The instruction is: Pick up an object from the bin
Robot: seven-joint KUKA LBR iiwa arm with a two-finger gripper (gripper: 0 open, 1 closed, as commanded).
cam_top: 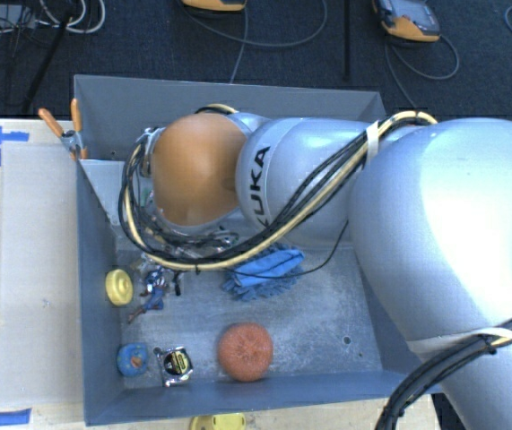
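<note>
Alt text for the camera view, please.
A silver KUKA arm with an orange wrist cover reaches from the right into a grey metal bin, its wrist over the bin's left side. On the floor lie a blue cloth-like bundle, a reddish ball, a yellow disc, a blue round piece and a small tape measure.

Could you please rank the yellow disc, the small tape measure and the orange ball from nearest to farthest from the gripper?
1. Yellow disc, just left of the gripper.
2. Tape measure, below it, by the bottom wall.
3. Orange ball, lower middle, farthest.
</note>
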